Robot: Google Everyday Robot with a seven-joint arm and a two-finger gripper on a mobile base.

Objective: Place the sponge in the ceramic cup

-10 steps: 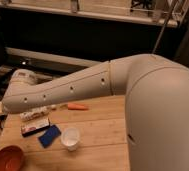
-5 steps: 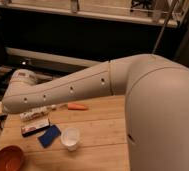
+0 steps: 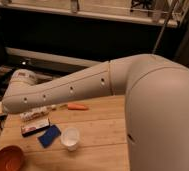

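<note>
The dark-blue sponge (image 3: 49,135) lies flat on the wooden table (image 3: 105,131), just left of the white ceramic cup (image 3: 70,138) and not in it. The cup stands upright, mouth up, so it could take the sponge from above. Behind the sponge lie a black-and-red box (image 3: 35,127) and a pale packet (image 3: 34,114). An orange-red bowl (image 3: 7,157) sits at the near corner, an orange carrot-like piece (image 3: 78,106) farther back. The white arm (image 3: 68,92) reaches left above them. Its gripper, at the far-left end, is hidden behind the forearm – spread wide, holding no sponge.

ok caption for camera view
Dark-blue flat sponge beside small white ceramic cup on wooden table; white arm stretches above, gripper hidden past its far end
</note>
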